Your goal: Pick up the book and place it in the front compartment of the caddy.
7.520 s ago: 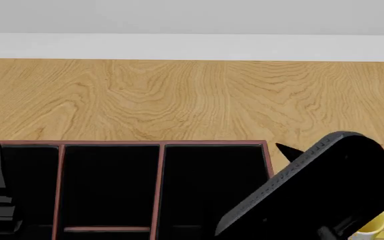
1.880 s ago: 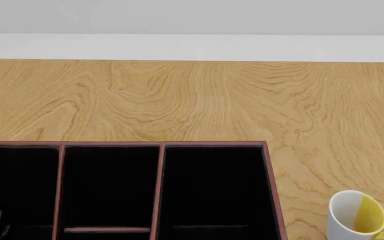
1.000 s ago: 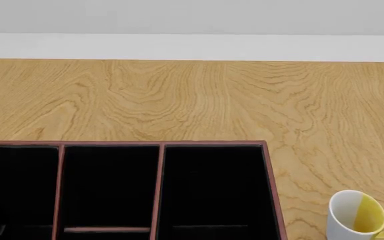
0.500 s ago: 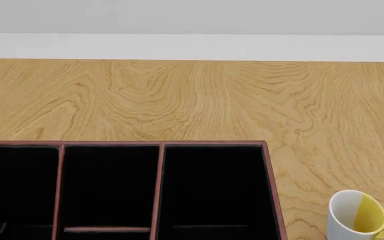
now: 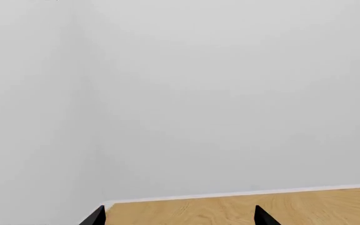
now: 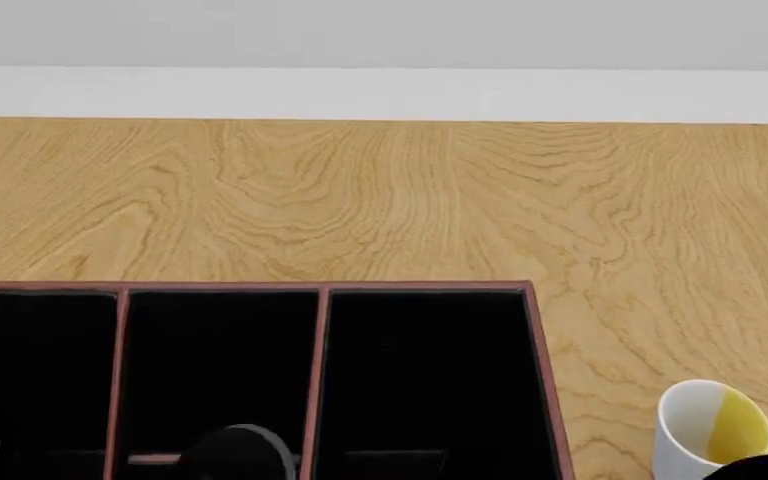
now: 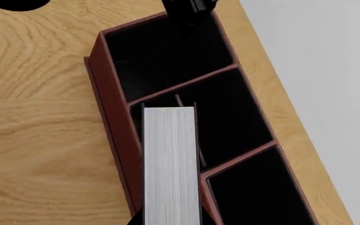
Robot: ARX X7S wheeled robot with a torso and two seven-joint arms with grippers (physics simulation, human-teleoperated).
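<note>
Right wrist view: the book [image 7: 170, 164] is seen page-edge on, a pale ribbed strip running from lower centre of the frame up to mid-frame. It is carried by the right gripper; the jaws themselves are cut off at the bottom edge, so the grip is judged from the book's fixed place under the camera, not seen directly.

The book's long axis is lined up roughly with the caddy [image 7: 108, 108] side wall, its far end projected over the middle well, the front compartment [image 7: 224, 122]. A thin reddish divider [image 7: 181, 101] is seen just beyond the book's top end. Whether the book is above the rim or already partly inside cannot be told.

Head view: the caddy's three wells fill the lower left; a rounded dark shape [image 6: 240, 455] is seen at the bottom edge over the middle well. A white-and-yellow mug [image 6: 718, 425] stands to the right, apart from the caddy.

Left wrist view: two black fingertips [image 5: 262, 216] are spread apart, nothing between them, pointed toward the wall. The right arm is the one engaged.

Judgement: a straight lowering along the well's length is called for.
</note>
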